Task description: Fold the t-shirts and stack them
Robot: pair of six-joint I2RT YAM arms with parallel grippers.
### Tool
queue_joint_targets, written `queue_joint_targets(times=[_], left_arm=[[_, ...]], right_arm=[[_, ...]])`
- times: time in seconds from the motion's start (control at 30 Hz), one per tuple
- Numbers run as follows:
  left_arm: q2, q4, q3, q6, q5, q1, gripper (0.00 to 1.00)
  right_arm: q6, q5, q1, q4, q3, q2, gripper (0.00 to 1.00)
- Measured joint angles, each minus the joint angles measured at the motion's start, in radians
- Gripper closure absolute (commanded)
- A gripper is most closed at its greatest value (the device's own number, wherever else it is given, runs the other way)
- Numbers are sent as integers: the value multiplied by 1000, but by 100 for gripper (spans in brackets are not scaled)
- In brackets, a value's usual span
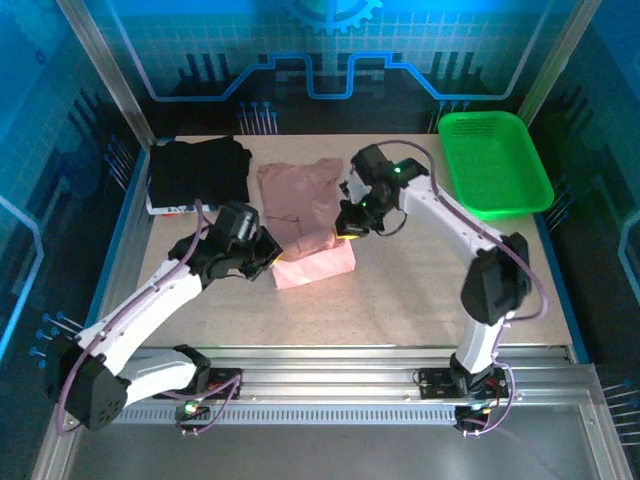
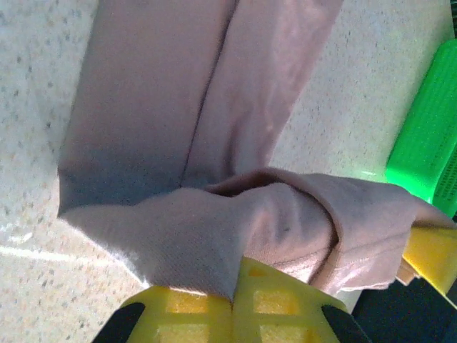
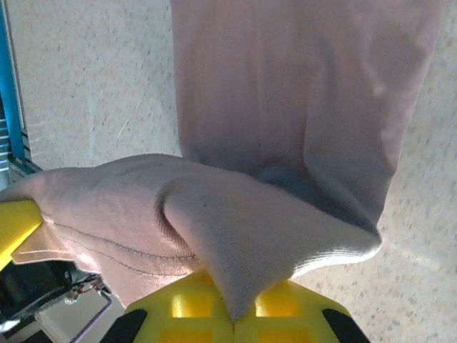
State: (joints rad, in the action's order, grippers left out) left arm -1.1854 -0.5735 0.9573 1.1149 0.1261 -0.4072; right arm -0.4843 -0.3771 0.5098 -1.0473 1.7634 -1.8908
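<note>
mid-frame in the top view the pink shirt (image 1: pixel 298 190) lies with its near edge pinched tight by both the left gripper (image 1: pixel 268 256) and the right gripper (image 1: pixel 350 228), the black shirt (image 1: pixel 200 168) folded at upper left.

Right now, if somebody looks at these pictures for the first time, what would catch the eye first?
The dusty-pink t-shirt lies mid-table, its near edge pinched by the left hand and the right hand, each shut on a corner of the cloth. The bright green basket stands at the far right corner, and the black t-shirt lies at the far left.
</note>
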Motion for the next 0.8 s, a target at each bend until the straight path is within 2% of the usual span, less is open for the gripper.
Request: queue_joint_targets(times=[0.23, 0.43, 0.53, 0.6, 0.63, 0.7, 0.73, 0.8], left_arm=[[-209, 38, 150, -133, 123, 171, 100], [-429, 73, 262, -211, 188, 230, 100], [-535, 88, 310, -238, 206, 247, 100], [-601, 96, 343, -251, 216, 256, 100], [-633, 101, 360, -254, 220, 262, 94], [-696, 107, 401, -262, 228, 273, 65], [-723, 109, 426, -262, 233, 278, 56], [-766, 112, 481, -251, 241, 290, 52]], right_arm=[[52, -13, -39, -82, 333, -270, 100], [67, -21, -73, -141, 560, -462, 100], [66, -27, -86, -152, 644, -553, 93], [56, -36, -95, -152, 694, -613, 81], [45, -48, -100, -148, 721, -646, 67], [14, -79, -113, -125, 764, -699, 55], [-15, -104, -122, -97, 784, -725, 48], [-89, -167, -148, -30, 831, -770, 41]])
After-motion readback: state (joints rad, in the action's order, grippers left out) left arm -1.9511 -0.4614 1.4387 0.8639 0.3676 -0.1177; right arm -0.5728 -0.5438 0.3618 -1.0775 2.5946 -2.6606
